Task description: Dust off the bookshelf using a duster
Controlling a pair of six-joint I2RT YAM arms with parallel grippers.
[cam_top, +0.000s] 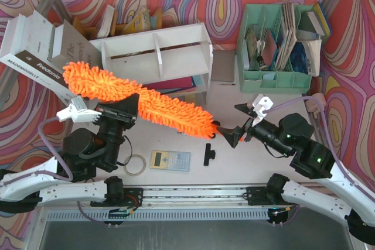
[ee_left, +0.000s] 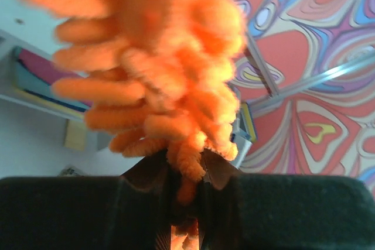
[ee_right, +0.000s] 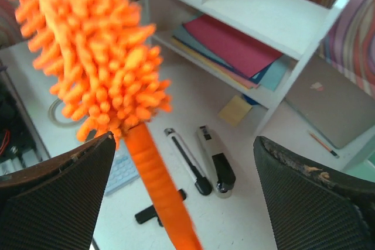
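The orange fluffy duster (cam_top: 170, 109) lies slantwise in front of the white bookshelf (cam_top: 158, 51), its far tip by the shelf's left end. My left gripper (cam_top: 135, 102) is shut on the fluffy middle of the duster; in the left wrist view (ee_left: 184, 174) orange strands (ee_left: 164, 57) are pinched between the jaws. My right gripper (cam_top: 229, 134) is open at the handle end. In the right wrist view (ee_right: 184, 141) the orange handle (ee_right: 155, 185) runs between the wide-apart fingers, nearer the left one, touching neither. The shelf's lower tier holds coloured folders (ee_right: 234, 42).
A mint-green file organizer (cam_top: 275, 45) stands at the back right and books (cam_top: 35, 51) lean at the back left. On the table lie a tape roll (cam_top: 135, 165), a calculator (cam_top: 170, 160), a black clip (cam_top: 208, 155), a stapler (ee_right: 217, 159) and a cutter (ee_right: 187, 161).
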